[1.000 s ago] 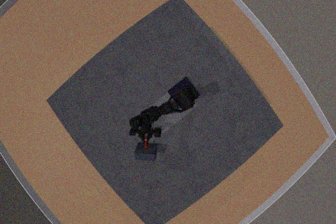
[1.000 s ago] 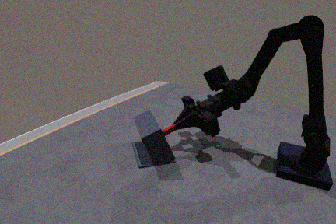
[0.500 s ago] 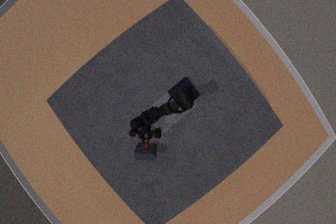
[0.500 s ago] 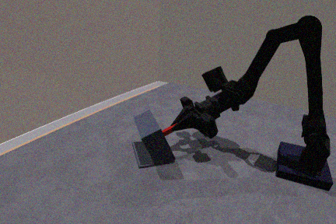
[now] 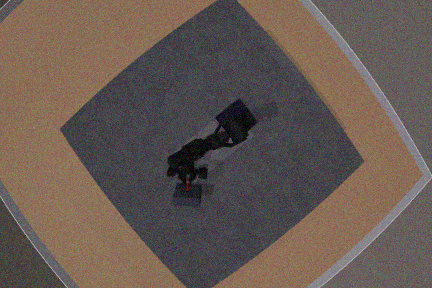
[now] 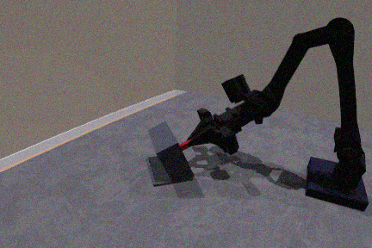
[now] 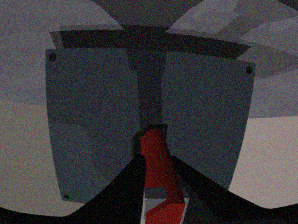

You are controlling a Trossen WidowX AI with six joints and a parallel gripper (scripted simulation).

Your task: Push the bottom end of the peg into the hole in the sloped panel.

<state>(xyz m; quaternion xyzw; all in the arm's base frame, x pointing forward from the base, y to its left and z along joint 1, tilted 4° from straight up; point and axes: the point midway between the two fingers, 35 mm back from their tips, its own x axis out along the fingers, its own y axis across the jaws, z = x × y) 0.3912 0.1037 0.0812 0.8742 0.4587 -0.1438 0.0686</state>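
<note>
From my wrist view I had the hole [image 7: 137, 144] as a dark edge around the red peg's [image 5: 187, 184] [image 6: 185, 145] [image 7: 159, 155] far end — the exterior view hid that, giving me instead the slanted side of the sloped panel [image 5: 187, 195] [image 6: 175, 163] [image 7: 100, 110] and the arm [image 6: 285, 65] arching over. The gripper [image 5: 187, 177] [image 6: 191, 139] [image 7: 154, 163] was nearly closed, its fingers pinched on the peg. The peg sat at the panel's face, far end at the hole — how deep, I couldn't tell. Its long axis ran aslant, down from the fingers toward the panel.
</note>
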